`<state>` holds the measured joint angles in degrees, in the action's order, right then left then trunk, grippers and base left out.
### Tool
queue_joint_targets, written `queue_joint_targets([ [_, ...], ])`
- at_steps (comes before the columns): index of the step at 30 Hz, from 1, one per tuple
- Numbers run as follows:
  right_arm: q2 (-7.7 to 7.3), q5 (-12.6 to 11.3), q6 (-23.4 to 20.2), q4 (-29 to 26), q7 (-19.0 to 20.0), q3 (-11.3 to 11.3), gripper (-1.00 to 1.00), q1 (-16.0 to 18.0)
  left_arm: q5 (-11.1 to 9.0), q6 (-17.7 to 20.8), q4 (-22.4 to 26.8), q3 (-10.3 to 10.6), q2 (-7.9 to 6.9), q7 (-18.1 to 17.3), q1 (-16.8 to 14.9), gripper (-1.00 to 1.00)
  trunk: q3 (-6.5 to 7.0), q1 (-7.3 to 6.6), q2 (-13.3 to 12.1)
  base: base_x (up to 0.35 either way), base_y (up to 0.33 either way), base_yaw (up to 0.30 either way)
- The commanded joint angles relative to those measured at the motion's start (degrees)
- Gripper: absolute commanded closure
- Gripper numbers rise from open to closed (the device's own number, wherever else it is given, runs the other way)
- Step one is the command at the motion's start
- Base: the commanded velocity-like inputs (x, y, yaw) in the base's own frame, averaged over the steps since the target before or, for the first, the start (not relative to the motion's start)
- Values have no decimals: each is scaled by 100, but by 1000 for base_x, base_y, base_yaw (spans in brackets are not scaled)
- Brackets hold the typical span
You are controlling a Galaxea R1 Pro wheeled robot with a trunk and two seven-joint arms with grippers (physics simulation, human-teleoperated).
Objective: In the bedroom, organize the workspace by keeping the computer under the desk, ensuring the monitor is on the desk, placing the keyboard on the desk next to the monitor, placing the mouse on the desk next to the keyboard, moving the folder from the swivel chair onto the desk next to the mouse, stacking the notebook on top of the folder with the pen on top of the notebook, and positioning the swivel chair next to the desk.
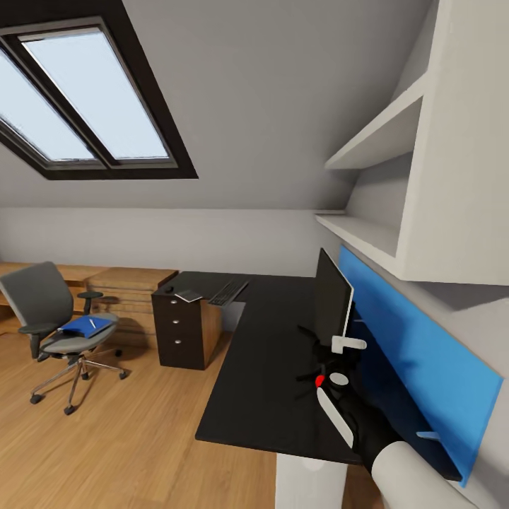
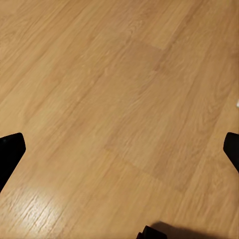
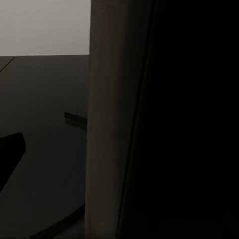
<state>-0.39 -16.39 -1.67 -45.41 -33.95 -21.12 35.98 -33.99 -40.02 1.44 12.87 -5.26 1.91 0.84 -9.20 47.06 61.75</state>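
The black monitor (image 1: pixel 331 297) stands edge-on at the right end of the black desk (image 1: pixel 261 382). My right gripper (image 1: pixel 329 369) is low at its stem. In the right wrist view the monitor (image 3: pixel 174 119) is close up, with one finger (image 3: pixel 10 152) set wide, so the gripper is open. The keyboard (image 1: pixel 230 291), a small dark notebook (image 1: pixel 189 295) and the mouse (image 1: pixel 170 289) lie at the desk's far end. The blue folder (image 1: pixel 88 326) with the pen (image 1: pixel 92 323) on it rests on the swivel chair (image 1: pixel 42 304). My left gripper (image 2: pixel 119 149) hangs open over the floor. The computer is out of view.
A black drawer unit (image 1: pixel 178 332) stands under the desk's far end, with a wooden dresser (image 1: pixel 127 290) beside it. White shelves (image 1: pixel 382 134) and a blue wall panel (image 1: pixel 417 346) run along the right wall. Wood floor (image 1: pixel 134 438) lies between chair and desk.
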Motion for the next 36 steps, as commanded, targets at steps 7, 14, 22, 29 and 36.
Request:
queue_joint_targets([
  [7, -5, -42, -18, 5, -41, -29, -100, 6, -37, -6, 15, 49, -2, 20, 6, -100, -7, 1, 4, -185, 0, 0],
  [14, -5, -42, -18, 6, -41, -30, -100, 6, -37, -6, 15, 49, -2, 20, 6, -100, -7, 1, 4, -62, 0, 0],
  [22, -5, -43, -16, 6, -41, -30, -100, 6, -37, -6, 15, 49, -2, 20, 6, -100, -7, 1, 4, -3, 0, 0],
  [29, -5, -44, -16, 4, -41, -32, -100, 6, -37, -6, 15, 49, -2, 20, 4, -100, -7, 1, 4, -90, 122, 0],
  [36, -5, -43, -15, 5, -41, -32, -100, 6, -37, -6, 15, 49, -2, 20, 4, -100, -7, 1, 4, -11, 21, 0],
])
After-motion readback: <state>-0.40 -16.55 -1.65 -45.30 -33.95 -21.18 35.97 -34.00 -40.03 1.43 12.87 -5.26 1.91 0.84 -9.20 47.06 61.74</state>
